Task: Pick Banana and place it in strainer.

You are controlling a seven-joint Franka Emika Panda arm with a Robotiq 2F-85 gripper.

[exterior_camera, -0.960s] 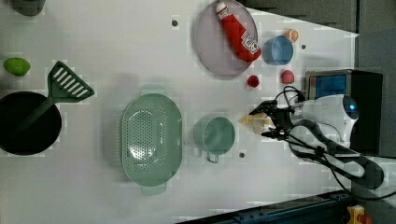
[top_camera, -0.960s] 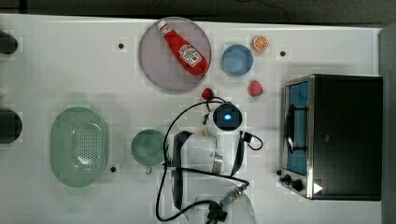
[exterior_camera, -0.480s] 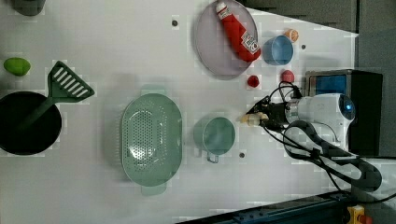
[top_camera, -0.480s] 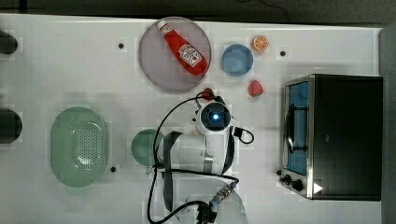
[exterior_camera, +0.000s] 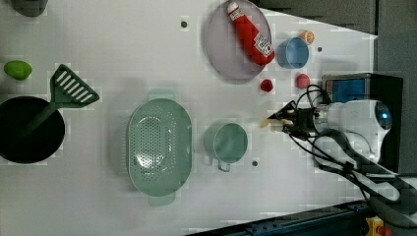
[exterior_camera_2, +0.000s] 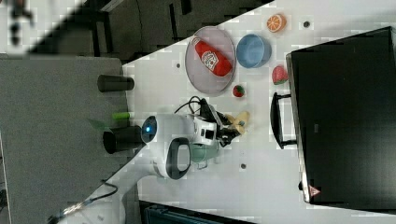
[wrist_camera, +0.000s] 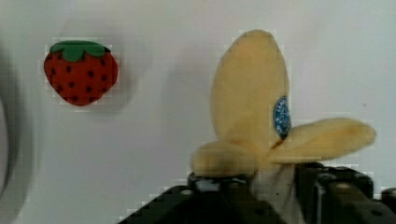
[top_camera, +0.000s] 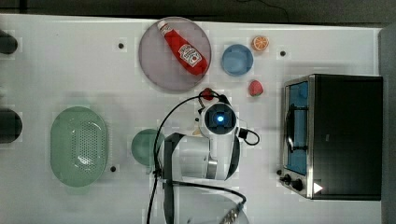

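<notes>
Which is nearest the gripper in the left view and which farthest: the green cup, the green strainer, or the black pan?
Measured from the gripper in the left view:
1. The green cup, just to the left view's left of the gripper.
2. The strainer, farther left, past the cup.
3. The black pan, at the left view's far left edge.

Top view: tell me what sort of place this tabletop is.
Likely a lab bench staged as a play kitchen: a white table with a toaster oven, a ketchup bottle on a plate, and a robot arm.
</notes>
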